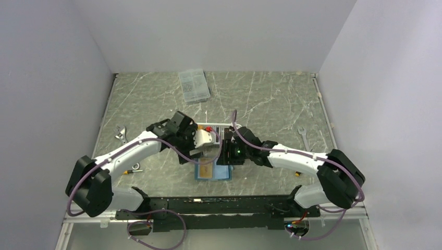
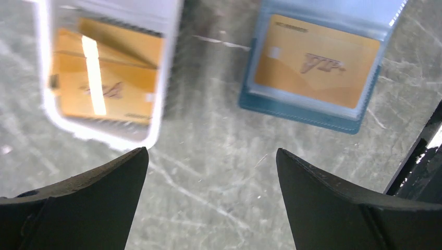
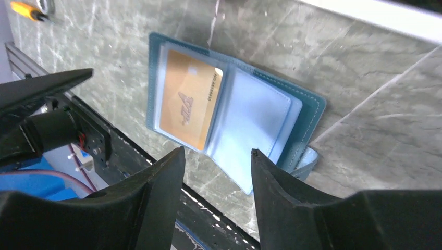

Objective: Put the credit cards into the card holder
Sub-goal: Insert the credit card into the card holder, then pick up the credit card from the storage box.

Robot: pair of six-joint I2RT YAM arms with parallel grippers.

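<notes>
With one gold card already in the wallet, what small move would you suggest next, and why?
Probably swing the left claw over to the white basket: it is open and empty, another gold card lies in that basket, and the wallet already holds one.

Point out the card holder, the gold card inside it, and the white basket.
card holder [image 3: 255, 122], right wrist view, on its empty pale sleeve.
gold card [image 3: 188, 104], right wrist view, on the card's face.
white basket [image 2: 99, 134], left wrist view, on its lower rim.
</notes>
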